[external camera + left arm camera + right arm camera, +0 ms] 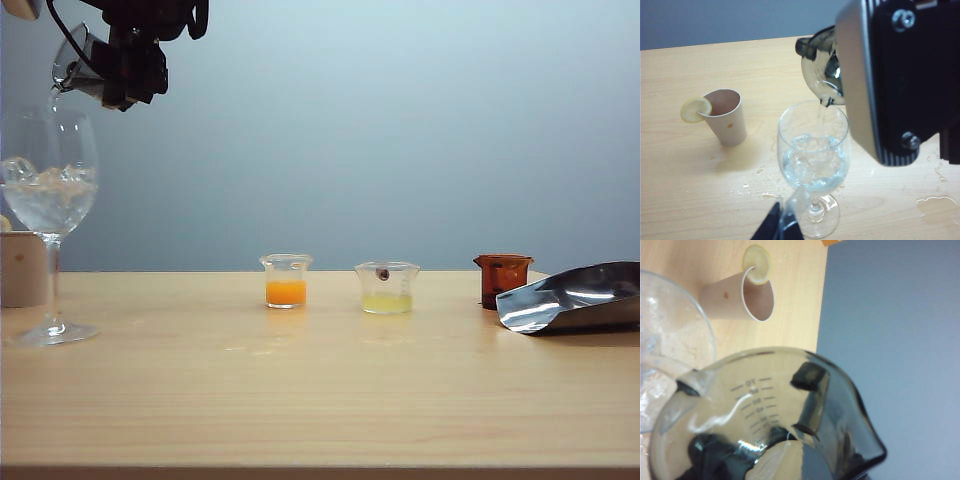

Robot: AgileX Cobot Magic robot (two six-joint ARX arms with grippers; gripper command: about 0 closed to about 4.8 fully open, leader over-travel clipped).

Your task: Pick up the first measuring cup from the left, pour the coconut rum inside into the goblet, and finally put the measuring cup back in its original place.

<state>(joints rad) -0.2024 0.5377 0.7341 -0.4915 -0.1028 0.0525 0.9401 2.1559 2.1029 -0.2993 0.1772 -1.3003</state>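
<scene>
the tall clear stemmed goblet (pixel 50 215) with ice cubes in its bowl stands on the pale wooden bench (pixel 320 390), and everything else is arranged around it. the right end effector (pixel 128 62) hangs above and just to the side of the goblet's rim, clenched on the small smoky-grey translucent measuring cup (pixel 78 62), both finger pads (pixel 809 377) pressed on the outside of the cup wall. the cup is tipped hard over so that its pour lip sits just over the goblet's mouth, which is why a thin stream of clear coconut rum (pixel 823 114) falls straight into the bowl rather than onto the bench. i judge the pour to be well along, since little liquid shows in the cup.

the left end effector (pixel 780 226) hovers well above the bench near the goblet, nothing held as far as i can see; whether its jaws are spread or closed i cannot tell.

behind the goblet a beige paper cup (pixel 727 116) carries a lemon slice (pixel 695 109) on its rim. spilled droplets (pixel 760 187) dot the bench around the goblet's foot, so a steady tilt matters.
</scene>
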